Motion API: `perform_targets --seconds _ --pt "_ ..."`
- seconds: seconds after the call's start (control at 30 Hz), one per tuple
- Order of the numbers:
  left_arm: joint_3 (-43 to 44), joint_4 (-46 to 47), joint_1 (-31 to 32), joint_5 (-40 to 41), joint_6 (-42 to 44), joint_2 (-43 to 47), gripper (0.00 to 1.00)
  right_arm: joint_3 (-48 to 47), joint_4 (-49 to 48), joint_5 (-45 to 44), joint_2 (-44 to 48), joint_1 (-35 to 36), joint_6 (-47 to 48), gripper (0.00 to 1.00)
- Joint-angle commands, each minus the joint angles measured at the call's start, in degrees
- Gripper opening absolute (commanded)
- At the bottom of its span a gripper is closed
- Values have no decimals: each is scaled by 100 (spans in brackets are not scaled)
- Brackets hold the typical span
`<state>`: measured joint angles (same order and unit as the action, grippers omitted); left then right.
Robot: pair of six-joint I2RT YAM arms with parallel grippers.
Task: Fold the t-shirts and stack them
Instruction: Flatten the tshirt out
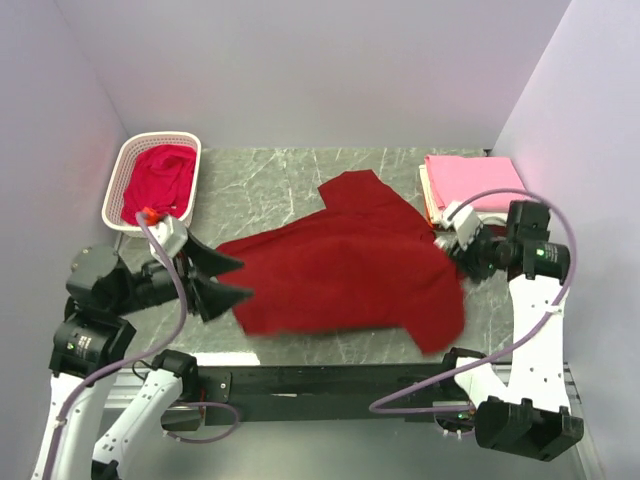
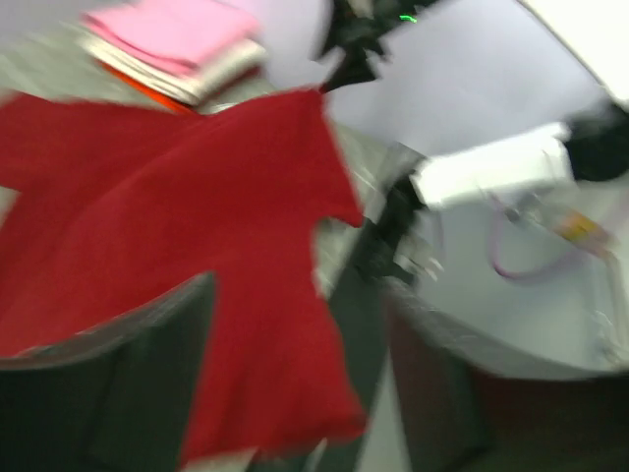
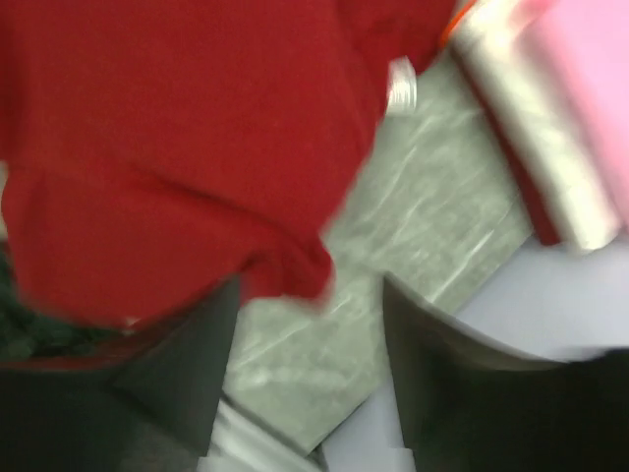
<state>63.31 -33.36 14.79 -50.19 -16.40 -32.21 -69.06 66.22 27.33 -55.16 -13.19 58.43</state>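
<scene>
At the upper left of the top view, the basket (image 1: 117,178) holds a crimson shirt (image 1: 160,178) in a loose heap. Just below it, the left claw (image 1: 245,278) stands open with nothing in it, its tips high above the left edge of the dark red shirt (image 1: 340,268).

That shirt lies spread across the middle of the counter (image 1: 260,190), mostly flat. One sleeve points toward the top of the frame and the lower right corner is rumpled.

We judge it light, soft and limp. It will drape and sag from whatever point we lift, and it may slide on the smooth stone or bunch up if dragged. We would pinch it at the edges, one claw on each side at a hem corner or shoulder, taking a single layer and keeping the cloth taut between the two holds.

At the shirt's right edge, the right claw (image 3: 313,324) is also open. In its wrist view only bare counter shows between the jaws, and the hem lies just beside one finger.

At the upper right sits the folded stack (image 1: 472,183), pink on top.
</scene>
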Motion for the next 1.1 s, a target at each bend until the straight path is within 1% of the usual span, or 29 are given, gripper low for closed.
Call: perform_targets --seconds 0.0,0.03,0.07,0.13,0.17,0.2,0.27,0.3,0.33,0.37,0.4,0.43,0.47,0.5,0.53,0.57,0.6,0.63,0.67,0.7,0.73,0.77,0.8,0.83,0.87,0.9,1.0,1.07 --pt "-265 101 -2 -1468 -204 329 78 340 410 -834 374 -61 1109 71" --pt "-293 180 -2 -1397 -249 355 80 288 410 -800 348 -61 1091 80" --pt "-336 225 -2 -1336 -267 329 80 218 410 -573 208 -61 1048 83" --pt "-346 252 -2 -1256 -180 242 83 60 445 -300 -64 -35 934 85" --pt "-346 252 -2 -1108 -83 111 83 -141 549 -72 -448 -34 889 85" --pt "-372 278 -2 -906 -100 48 84 -230 576 408 -678 -17 828 85" --pt "-468 523 -2 -171 -248 -75 84 -415 516 895 -1162 210 512 84" --pt "-677 646 -2 626 -493 -214 86 -450 402 1175 -1669 342 337 84" --pt "-784 743 -2 1095 -591 -312 86 -486 227 1230 -1917 544 -204 82" --pt "-863 857 -2 1474 -723 -443 86 -582 -201 1231 -2407 928 -479 81" --pt "-1012 901 -11 2086 -950 -758 86 -661 -414 1152 -2656 1167 -752 80" --pt "-1074 989 -11 2249 -1048 -944 86 -888 -869 891 -2893 1291 -1346 78" --pt "-1127 1103 -11 2312 -1110 -1354 86 -1047 -1091 731 -3374 1649 -1683 77" --pt "-1180 1139 -11 2495 -1206 -1559 85 -1222 -1285 608 -3631 1723 -2243 77" --pt "-1189 1165 -11 2610 -1259 -1796 84 -1659 -1461 415 -3886 1776 -2405 74" --pt "-1207 1200 -11 2724 -1277 -2259 82 -1916 -1541 300 -4419 1846 -2572 71" --pt "-1224 1218 -11 2839 -1321 -2507 78 -2153 -1620 186 -4712 1873 -2922 64" --pt "-1207 1210 -11 3162 -1374 -2771 74 -2704 -1594 46 -5002 1916 -2995 61" --pt "-1181 1183 -11 3295 -1444 -3261 72 -3005 -1542 -182 -5579 1943 -3065 58" --pt "-1189 1253 -11 3349 -1488 -3492 70 -3304 -1489 -332 -5863 1987 -3266 52" --pt "-1181 1262 -11 3497 -1558 -3703 68 -3821 -1402 -456 -6127 2022 -3373 50" --pt "-1207 1280 -2 3542 -1698 -4036 67 -4069 -1331 -622 -6565 2031 -3426 47" --pt "-1233 1384 7 3508 -1734 -4161 66 -4263 -1296 -702 -6743 2066 -3505 39" --pt "-1277 1385 15 3603 -1761 -4267 65 -4518 -1261 -773 -7006 2092 -3523 36" --pt "-1321 1377 33 3700 -1935 -4442 64 -4590 -1252 -921 -7105 2127 -3523 32" --pt "-1356 1394 77 3684 -1963 -4522 63 -4634 -1260 -975 -7175 2171 -3480 25" --pt "-1514 1561 269 3605 -2068 -4829 61 -4635 -1173 -1177 -7351 2286 -3322 19" --pt "-1611 1631 375 3630 -2147 -5127 59 -4573 -1120 -1256 -7421 2374 -3277 18"
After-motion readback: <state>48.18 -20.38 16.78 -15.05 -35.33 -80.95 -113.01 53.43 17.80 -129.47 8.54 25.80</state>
